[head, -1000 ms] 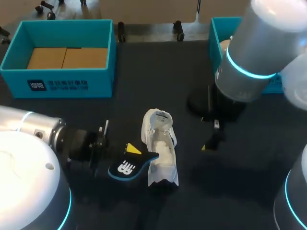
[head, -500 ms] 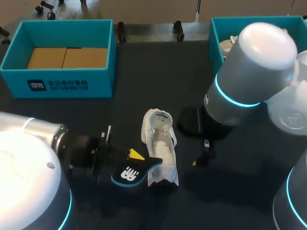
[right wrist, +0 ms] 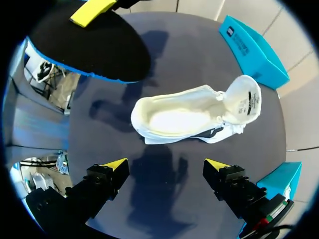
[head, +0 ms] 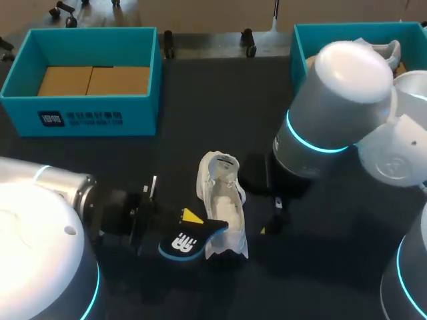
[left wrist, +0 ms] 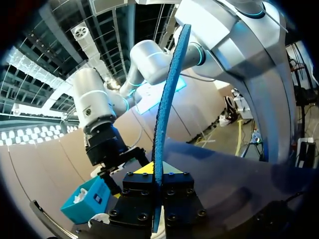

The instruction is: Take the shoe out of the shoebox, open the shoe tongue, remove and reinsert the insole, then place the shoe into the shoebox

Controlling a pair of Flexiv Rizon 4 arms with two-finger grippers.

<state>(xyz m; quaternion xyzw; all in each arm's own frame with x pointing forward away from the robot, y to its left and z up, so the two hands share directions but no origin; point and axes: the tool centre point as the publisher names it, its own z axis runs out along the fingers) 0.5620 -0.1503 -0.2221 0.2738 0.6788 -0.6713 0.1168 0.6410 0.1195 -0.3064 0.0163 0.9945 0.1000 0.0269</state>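
The white shoe (head: pixel 223 207) lies on its sole on the dark tabletop (head: pixel 220 107), near the middle, heel toward the near edge and toe toward the far side. Its tongue (right wrist: pixel 245 102) is folded out past the opening, so the pale inside shows.

The left claw (head: pixel 190 220) is pressed together on the dark, blue-edged insole (head: pixel 180 243), pinching it from both faces. In the left wrist view the insole (left wrist: pixel 168 104) stands edge-on between the fingers. It hangs just left of the shoe's heel end, its right tip at the shoe's side; whether they touch I cannot tell.

The right claw (right wrist: pixel 165 165) is spread wide and holds nothing. It hovers just right of the shoe, above the tabletop, and in its own view the shoe (right wrist: pixel 189 117) lies ahead of the fingertips, apart from both.

The left shoebox (head: pixel 27 50), teal with brown card inside, sits at the far left, well apart from the shoe. The right shoebox (head: pixel 298 41) sits at the far right, partly hidden by the right arm (head: pixel 333 113).
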